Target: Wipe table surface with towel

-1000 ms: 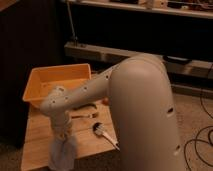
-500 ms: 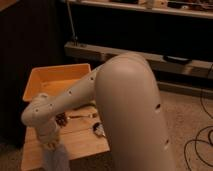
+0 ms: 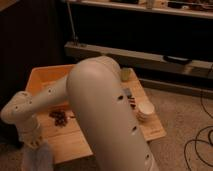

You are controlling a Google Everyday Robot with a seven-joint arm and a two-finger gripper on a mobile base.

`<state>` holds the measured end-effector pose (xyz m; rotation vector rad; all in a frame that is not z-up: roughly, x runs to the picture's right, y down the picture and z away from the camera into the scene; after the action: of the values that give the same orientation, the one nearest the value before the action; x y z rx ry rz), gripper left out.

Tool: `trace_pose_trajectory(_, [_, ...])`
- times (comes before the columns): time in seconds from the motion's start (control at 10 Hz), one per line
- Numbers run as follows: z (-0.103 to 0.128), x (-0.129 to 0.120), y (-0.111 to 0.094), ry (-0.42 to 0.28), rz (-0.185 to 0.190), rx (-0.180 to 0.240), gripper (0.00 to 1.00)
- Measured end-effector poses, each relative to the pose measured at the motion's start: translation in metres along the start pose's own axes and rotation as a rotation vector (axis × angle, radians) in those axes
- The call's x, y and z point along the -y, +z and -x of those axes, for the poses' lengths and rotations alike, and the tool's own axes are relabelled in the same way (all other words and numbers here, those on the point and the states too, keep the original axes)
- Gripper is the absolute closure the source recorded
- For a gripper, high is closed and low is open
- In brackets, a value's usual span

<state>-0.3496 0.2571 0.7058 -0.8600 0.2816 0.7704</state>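
Note:
The pale wooden table surface (image 3: 70, 142) fills the middle of the camera view, mostly covered by my big white arm. The forearm reaches down to the lower left, where my gripper (image 3: 32, 141) sits at the table's front-left corner. It is shut on the towel (image 3: 39, 157), a pale grey-blue cloth that hangs below it, over the table's edge at the bottom of the picture.
A yellow-orange bin (image 3: 44, 75) stands on the back left of the table. A dark clump (image 3: 60, 118) lies in front of the bin. A small green cup (image 3: 125, 74), a striped block (image 3: 130, 98) and a white cup (image 3: 146, 111) are to the right. Cables (image 3: 197, 145) lie on the floor.
The arm has swung left and toward the camera. The gripper and towel moved from the table's front to its front-left corner, and more of the table's right side shows.

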Motion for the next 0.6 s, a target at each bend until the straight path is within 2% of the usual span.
trace_pose_trajectory(0.2, [0.015,0.02,0.001,0.034,0.009,0.003,1.0])
trace_pose_trajectory(0.4, [0.023,0.051,-0.004,0.097,0.01,0.014,1.0])
trace_pose_trajectory(0.6, [0.016,0.088,-0.006,0.178,-0.012,0.016,1.0])
